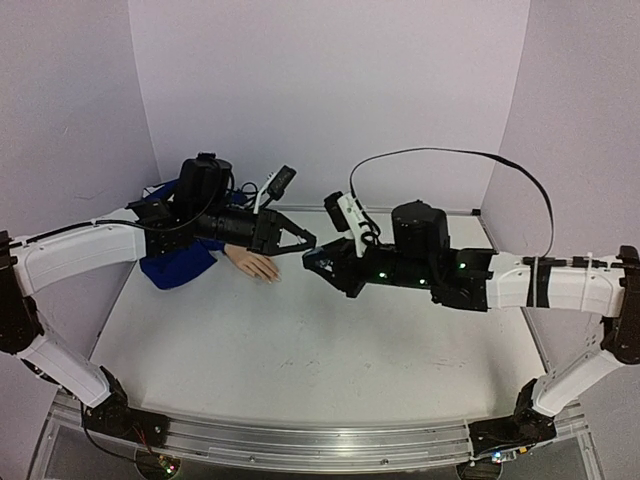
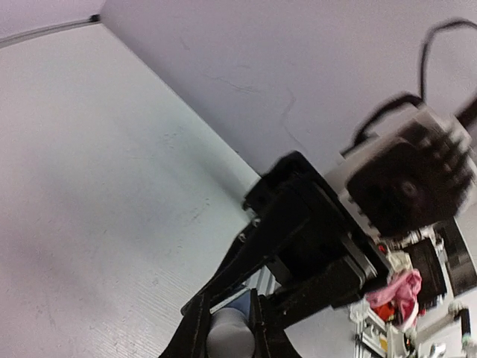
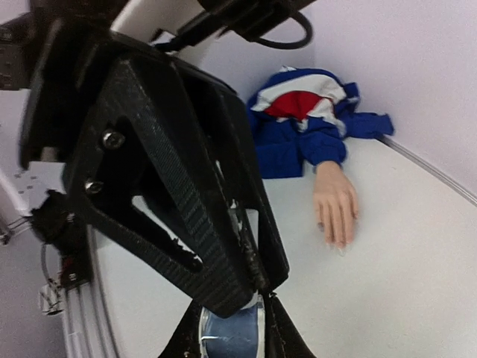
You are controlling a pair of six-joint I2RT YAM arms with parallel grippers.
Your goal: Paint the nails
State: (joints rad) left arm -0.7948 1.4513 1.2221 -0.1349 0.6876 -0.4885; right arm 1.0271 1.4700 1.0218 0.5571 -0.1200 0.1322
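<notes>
Looking down from the top, the left gripper and the right gripper meet tip to tip above the table; the mannequin hand lies flat just beside them, poking out of the blue sleeve; its nails are too tiny to tell if they have paint on.

From the left wrist, two black fingers squeeze a pale round cap; the other arm's black claw sits right against it.

From the right wrist, its own fingers pinch the blue bottle at the bottom edge; the left claw fills the view on top of the bottle; I think one arm holds the bottle steady so the other can twist the cap and its brush free; the hand lies palm down near the wall, fingers close together, easy to reach.
</notes>
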